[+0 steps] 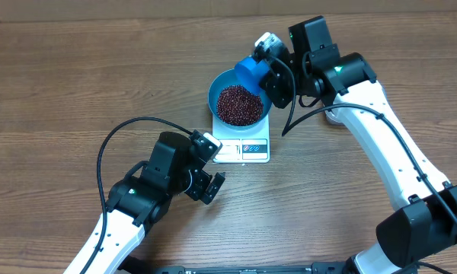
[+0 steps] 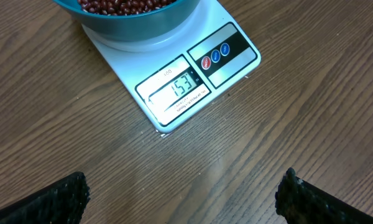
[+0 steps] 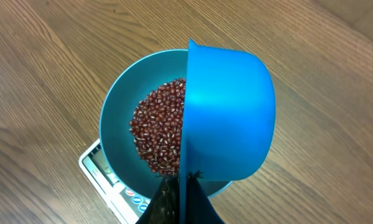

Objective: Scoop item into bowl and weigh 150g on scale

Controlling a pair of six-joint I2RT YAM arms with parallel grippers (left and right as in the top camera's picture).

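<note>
Overhead: the bowl (image 1: 215, 90) sits on the scale (image 1: 230, 151) with the beans (image 1: 240, 105) inside. The right gripper (image 1: 274, 80), clenched on the scoop (image 1: 253, 73), holds it tipped over the bowl's far-right rim. The left gripper (image 1: 213, 183) rests released, near-left of the scale.

Left wrist: fingers (image 2: 56, 199) are splayed; the display (image 2: 177, 92) seemingly reads just over target.

Right wrist: the scoop stands on edge, mouth facing left, with the bowl directly beneath. The right arm is nearer.

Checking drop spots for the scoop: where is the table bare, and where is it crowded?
Widest bare wood: table left of the bowl, beyond the left arm. Another patch right of the scale, inside the right arm's bend. Crowded: the bowl's right rim, where the right gripper holds the scoop, and the scale's front, near the open left gripper.
</note>
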